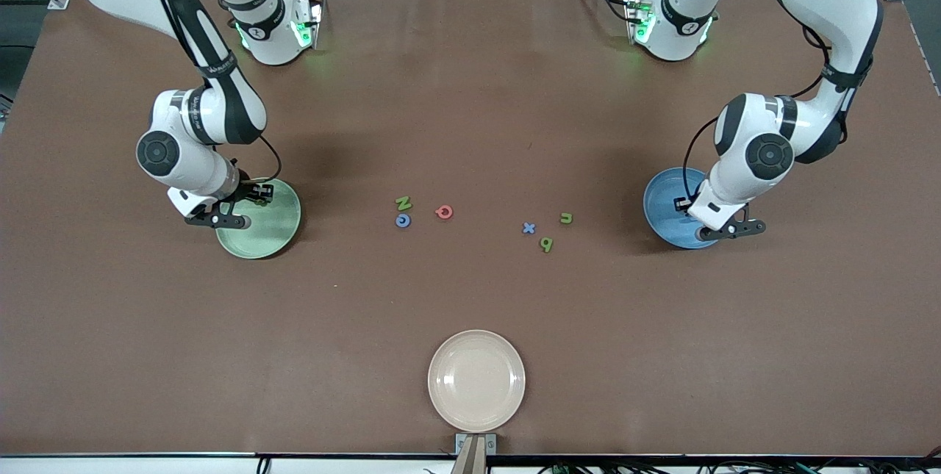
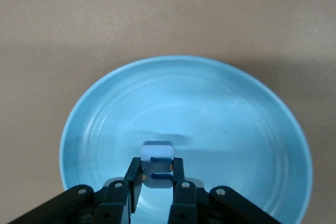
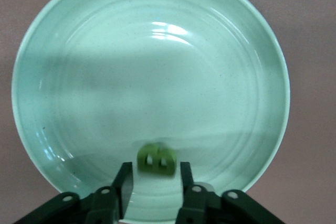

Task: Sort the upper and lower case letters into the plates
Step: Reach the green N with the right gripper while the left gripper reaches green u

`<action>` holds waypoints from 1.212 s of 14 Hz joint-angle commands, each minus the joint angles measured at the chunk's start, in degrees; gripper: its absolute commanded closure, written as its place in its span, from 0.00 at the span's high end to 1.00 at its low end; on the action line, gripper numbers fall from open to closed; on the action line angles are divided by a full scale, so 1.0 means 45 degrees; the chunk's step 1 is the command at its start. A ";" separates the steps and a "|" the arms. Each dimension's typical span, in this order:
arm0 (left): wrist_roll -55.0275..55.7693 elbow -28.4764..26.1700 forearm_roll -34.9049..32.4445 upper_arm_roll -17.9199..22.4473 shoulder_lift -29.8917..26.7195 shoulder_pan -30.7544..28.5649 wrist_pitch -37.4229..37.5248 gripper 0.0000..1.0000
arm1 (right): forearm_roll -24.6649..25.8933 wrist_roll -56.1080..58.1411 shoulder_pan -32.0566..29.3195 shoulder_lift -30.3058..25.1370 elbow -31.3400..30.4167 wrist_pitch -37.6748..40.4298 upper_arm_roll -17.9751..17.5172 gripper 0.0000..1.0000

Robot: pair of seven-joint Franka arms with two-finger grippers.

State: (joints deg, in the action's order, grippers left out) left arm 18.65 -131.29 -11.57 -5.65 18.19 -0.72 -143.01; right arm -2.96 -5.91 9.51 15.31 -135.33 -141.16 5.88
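The pale green plate lies toward the right arm's end of the table, the blue plate toward the left arm's end. My right gripper hangs low over the green plate with its fingers open. A small green letter with two holes sits in the plate just past the fingertips, touching neither. My left gripper is low over the blue plate and shut on a pale blue letter E.
Between the plates lie loose letters: a green N, a blue C, a red Q, a blue x, a green n and a green b. A cream-beige plate sits nearest the front camera.
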 commanded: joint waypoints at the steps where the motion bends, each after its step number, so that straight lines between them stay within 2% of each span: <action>1: -0.0588 -0.0395 -0.0241 -0.0091 -0.0196 -0.0406 -0.0232 0.10 | 0.0073 -0.0151 -0.0181 -0.0239 -0.0123 -0.0058 -0.0272 1.00; 4: -0.1214 -0.0415 -0.0241 -0.0091 -0.0059 -0.0582 -0.0251 0.11 | -0.0006 -0.1746 0.0518 -0.0434 0.0305 0.0389 -0.0428 1.00; 7: -0.1428 -0.0415 -0.0221 -0.0091 0.0097 -0.0622 -0.0270 0.14 | -0.0025 -0.3781 0.2196 -0.0532 0.0579 0.0431 -0.0468 1.00; 9: -0.1723 -0.0415 -0.0221 -0.0091 0.0176 -0.0642 -0.0446 0.20 | -0.0374 -0.4212 0.3466 -0.0396 0.0852 0.0333 -0.0468 1.00; 10: -0.1723 -0.0377 -0.0221 -0.0091 0.0156 -0.0622 -0.0446 0.28 | -0.0609 -0.4215 0.3994 -0.0357 0.0970 0.0294 -0.0468 1.00; 11: -0.1742 -0.0357 -0.0221 -0.0110 0.0137 -0.0622 -0.0446 0.58 | -0.0824 -0.4215 0.4502 -0.0260 0.1106 0.0062 -0.0468 1.00; 12: -0.1762 -0.0318 -0.0241 -0.0111 0.0059 -0.0564 -0.0446 0.81 | -0.0884 -0.4215 0.4991 -0.0123 0.1224 -0.0134 -0.0448 1.00; 13: -0.1762 -0.0279 -0.0241 -0.0149 -0.0038 -0.0506 -0.0427 0.99 | -0.0904 -0.4234 0.5498 0.0033 0.1515 -0.0155 -0.0448 1.00; 17: -0.1508 0.0324 -0.0221 -0.1182 -0.0273 -0.0505 -0.0329 1.00 | -0.0943 -0.4699 0.6946 0.1438 0.2844 -0.0388 -0.0429 1.00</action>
State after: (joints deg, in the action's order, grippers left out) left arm 11.21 -130.89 -11.60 -8.74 18.52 -2.92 -144.83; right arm -6.35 -25.51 38.37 17.80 -126.20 -142.03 3.27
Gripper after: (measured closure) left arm 0.225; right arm 0.000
